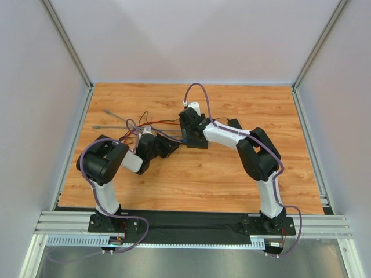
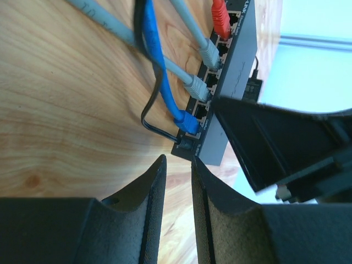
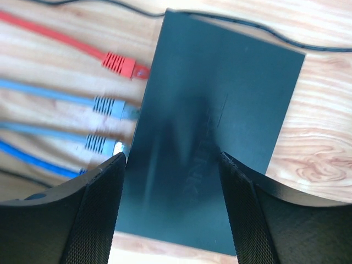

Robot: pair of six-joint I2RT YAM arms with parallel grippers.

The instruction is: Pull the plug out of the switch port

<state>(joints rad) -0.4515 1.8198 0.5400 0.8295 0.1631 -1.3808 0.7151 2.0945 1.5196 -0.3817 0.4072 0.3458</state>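
Note:
The switch (image 3: 220, 93) is a flat matte-black box lying on the wooden table; it also shows in the left wrist view (image 2: 234, 77) and the top view (image 1: 198, 143). Its port edge holds a red plug (image 2: 220, 15), two grey plugs (image 2: 209, 52), a blue plug (image 2: 187, 122) and a thin black power lead (image 2: 184, 144). My right gripper (image 3: 170, 159) is open wide just above the switch's top, one finger near each long side. My left gripper (image 2: 177, 165) is open by a narrow gap, empty, just short of the switch's corner, near the blue plug.
Red, blue and grey cables (image 1: 145, 123) trail left over the wooden table (image 1: 191, 179). Two grey cable ends (image 1: 107, 119) lie at the far left. A black cord (image 3: 308, 47) runs behind the switch. Grey walls enclose the table on three sides.

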